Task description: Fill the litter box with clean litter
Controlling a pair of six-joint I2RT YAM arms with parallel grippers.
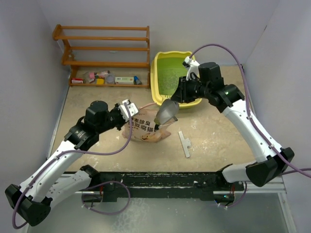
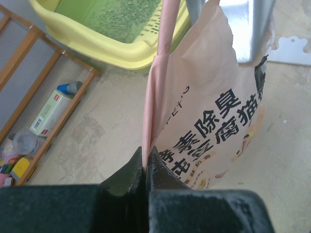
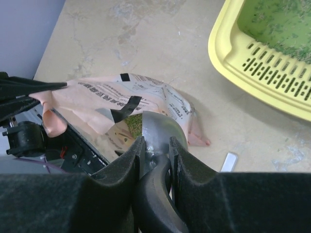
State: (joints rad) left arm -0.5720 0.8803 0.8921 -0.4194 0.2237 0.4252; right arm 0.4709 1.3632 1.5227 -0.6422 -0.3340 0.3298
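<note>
The left gripper (image 2: 146, 156) has its jaws pressed together on the thin top edge of the bag (image 2: 209, 111), pinching the pink film so that the mouth is held up. The right gripper (image 3: 155, 145) has its jaws clamped around the handle of the grey scoop (image 3: 159, 127), whose bowl sits at the bag's mouth.

The bag looks soft and crinkly. It will likely sag or fold if the pinch slips, so a hold close to the rim suits it. The clean litter (image 3: 279, 22) shows as a layer of green grains in the yellow basin, and whatever is in the bag is hidden. It is loose grit that spills easily, so it is best carried level in the scoop and not grasped directly.

The litter box (image 1: 154, 77) stands on the desk (image 1: 218, 141) just beyond the bag. It is rigid and needs no handling.
</note>
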